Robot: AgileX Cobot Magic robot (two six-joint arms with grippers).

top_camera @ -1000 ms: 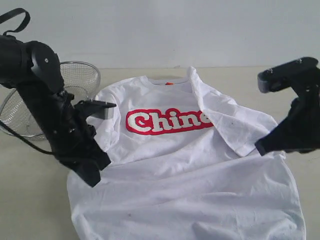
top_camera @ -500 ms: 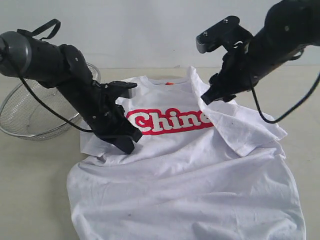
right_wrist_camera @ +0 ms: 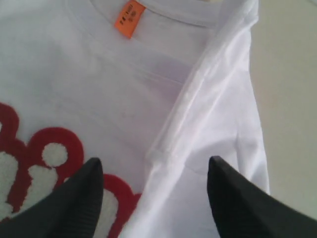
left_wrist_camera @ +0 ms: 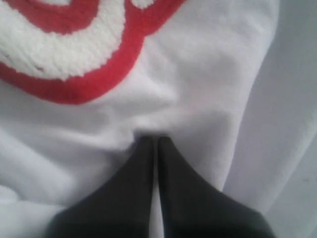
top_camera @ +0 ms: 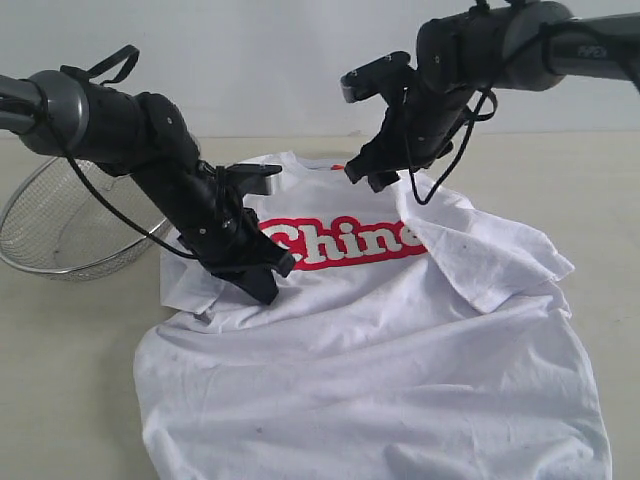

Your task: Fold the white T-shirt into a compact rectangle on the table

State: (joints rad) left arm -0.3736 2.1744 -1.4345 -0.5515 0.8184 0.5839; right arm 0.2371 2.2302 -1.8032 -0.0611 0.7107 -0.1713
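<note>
Plainly, one shirt (top_camera: 380,380) is laid front-up on the table (top_camera: 70,380). Its long axis is run from the collar, beyond the lettering (top_camera: 335,243), to the hem on the lettering's near side. One sleeve (top_camera: 490,255) is seen folded inward, so that the last letter is covered by it. The other sleeve is left lying out beside the first letter.

The right gripper (top_camera: 372,178) is held above the collar end of the folded sleeve, just past the lettering's last letter, with its jaws partly open. In the right wrist view the sleeve's thick edge is seen running lengthwise between the two fingers (right_wrist_camera: 74,198), from the side of the tag (right_wrist_camera: 130,18) toward the lettering. Nothing is gripped there.

The left gripper (top_camera: 262,283) is set at the lower edge of the first letter, with its jaws pressed together and the tips against the cloth. Whether a pinch of cloth is caught between them cannot be told.

The coming move is judged to turn on that sleeve edge. It is placed directly below the right jaws and across their line of closing, and the right arm is by far the nearer.

Counted: one shirt, one tag, one folded sleeve, two grippers, and one basket (top_camera: 70,225), set on the table well apart from the lettering, out past its first letter.
</note>
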